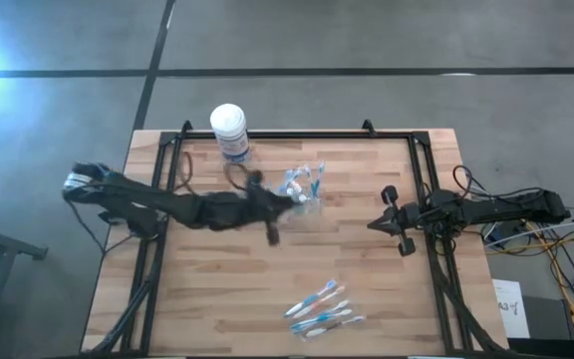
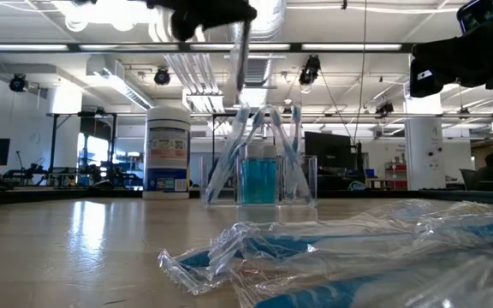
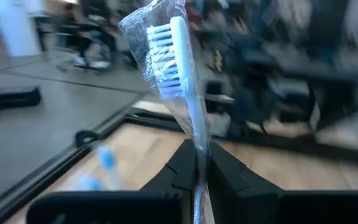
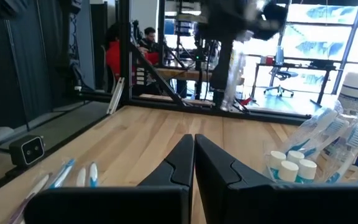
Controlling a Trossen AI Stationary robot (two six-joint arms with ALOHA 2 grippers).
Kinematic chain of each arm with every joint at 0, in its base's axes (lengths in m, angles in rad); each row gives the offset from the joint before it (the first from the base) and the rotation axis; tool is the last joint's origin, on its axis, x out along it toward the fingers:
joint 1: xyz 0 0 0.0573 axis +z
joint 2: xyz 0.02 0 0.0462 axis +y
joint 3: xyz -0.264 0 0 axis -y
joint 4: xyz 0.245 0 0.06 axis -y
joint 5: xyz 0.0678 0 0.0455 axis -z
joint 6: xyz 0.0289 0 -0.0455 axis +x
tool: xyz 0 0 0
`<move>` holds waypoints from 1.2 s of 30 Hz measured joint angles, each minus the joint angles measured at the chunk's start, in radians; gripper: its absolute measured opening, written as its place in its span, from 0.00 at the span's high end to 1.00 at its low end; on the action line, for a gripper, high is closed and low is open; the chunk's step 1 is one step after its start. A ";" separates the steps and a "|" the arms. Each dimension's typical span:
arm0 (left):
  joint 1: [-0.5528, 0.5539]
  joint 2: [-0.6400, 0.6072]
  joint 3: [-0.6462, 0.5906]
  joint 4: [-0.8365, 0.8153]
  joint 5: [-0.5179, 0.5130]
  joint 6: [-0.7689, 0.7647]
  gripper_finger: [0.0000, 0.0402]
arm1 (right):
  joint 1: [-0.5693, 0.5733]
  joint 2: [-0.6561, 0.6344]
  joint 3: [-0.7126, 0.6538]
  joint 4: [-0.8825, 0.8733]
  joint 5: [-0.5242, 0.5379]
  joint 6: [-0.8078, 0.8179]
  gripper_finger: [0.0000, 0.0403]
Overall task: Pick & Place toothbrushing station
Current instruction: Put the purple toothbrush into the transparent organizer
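A wooden table seen from above. The left gripper hangs near the table's middle, its jaws clamped on a wrapped toothbrush whose white bristled head stands up between the fingers. Just beside it, toward the far edge, a clear plastic cup stands upright, holding several toothbrushes and white-capped tubes. A white canister with a blue label stands at the far edge, near the cup. Four more wrapped toothbrushes lie loose at the near edge. The right gripper rests at the table's right side, jaws together, holding nothing
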 joint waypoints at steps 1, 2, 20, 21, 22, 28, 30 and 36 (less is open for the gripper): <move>0.020 -0.023 -0.066 0.070 -0.007 -0.032 0.95 | 0.000 0.000 0.000 0.001 0.000 0.000 0.98; 0.034 -0.037 -0.120 0.132 -0.015 -0.055 0.95 | 0.000 0.000 0.000 0.002 0.001 0.000 0.98; 0.115 0.097 -0.261 0.346 -0.297 -0.036 0.95 | 0.000 0.000 0.000 0.003 0.003 -0.016 0.98; 0.118 0.111 -0.256 0.364 -0.308 -0.037 0.95 | 0.000 0.000 0.000 0.002 0.003 -0.016 0.98; 0.120 0.126 -0.251 0.375 -0.323 -0.041 0.95 | 0.000 0.000 0.000 0.002 0.002 -0.016 0.98; 0.124 0.220 -0.246 0.418 -0.398 -0.091 0.95 | 0.000 0.000 0.000 0.001 0.003 -0.016 0.98; 0.124 0.246 -0.246 0.422 -0.409 -0.114 0.95 | 0.000 0.001 0.000 0.000 0.003 -0.016 0.98; 0.123 0.319 -0.246 0.426 -0.416 -0.168 0.95 | 0.000 0.001 0.000 -0.001 0.003 -0.016 0.98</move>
